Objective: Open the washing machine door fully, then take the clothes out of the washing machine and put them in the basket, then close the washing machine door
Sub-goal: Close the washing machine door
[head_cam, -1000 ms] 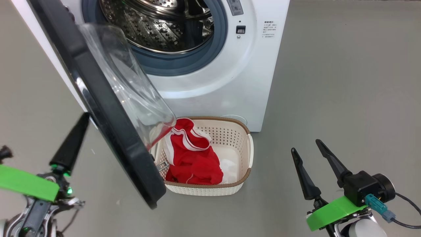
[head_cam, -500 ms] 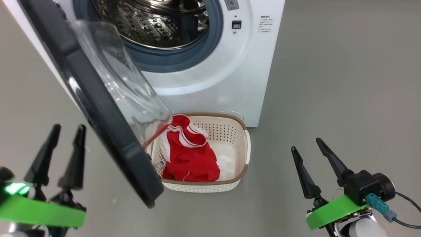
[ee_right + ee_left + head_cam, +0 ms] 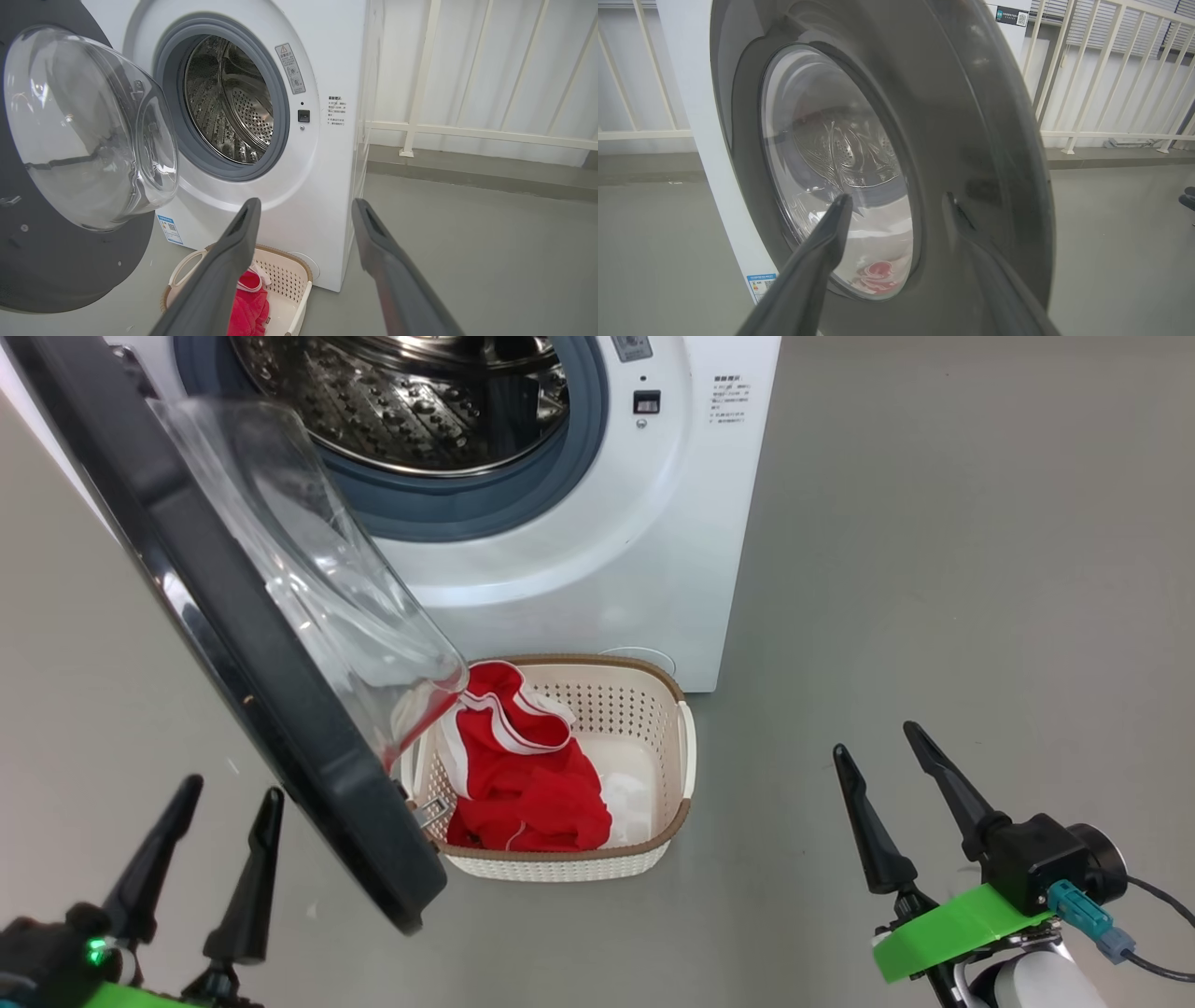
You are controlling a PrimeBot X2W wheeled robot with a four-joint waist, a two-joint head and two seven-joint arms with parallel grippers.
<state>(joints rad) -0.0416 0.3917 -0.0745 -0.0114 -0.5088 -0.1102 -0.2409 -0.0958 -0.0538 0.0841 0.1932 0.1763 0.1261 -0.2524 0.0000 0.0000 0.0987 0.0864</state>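
The washing machine (image 3: 597,569) stands with its drum (image 3: 411,401) showing bare steel. The washing machine door (image 3: 233,644) hangs open, its black rim and glass bowl reaching over the left end of the basket (image 3: 560,873). The red clothes (image 3: 523,784) lie in the basket's left half. My left gripper (image 3: 231,790) is open at the lower left, just outside the door's outer face (image 3: 971,116) and holding nothing. My right gripper (image 3: 875,739) is open and empty over the floor, to the right of the basket. In the right wrist view the basket (image 3: 285,280) and clothes (image 3: 250,303) lie below my right gripper (image 3: 306,204).
Grey floor (image 3: 980,569) stretches wide to the right of the machine. A white railing (image 3: 420,126) runs along the wall behind and beside it. The basket sits tight against the machine's front foot, partly under the door.
My left gripper has opened and dropped back from the door's outer rim toward the lower left. The camera has shifted, so the machine sits further left. The right gripper has barely moved.
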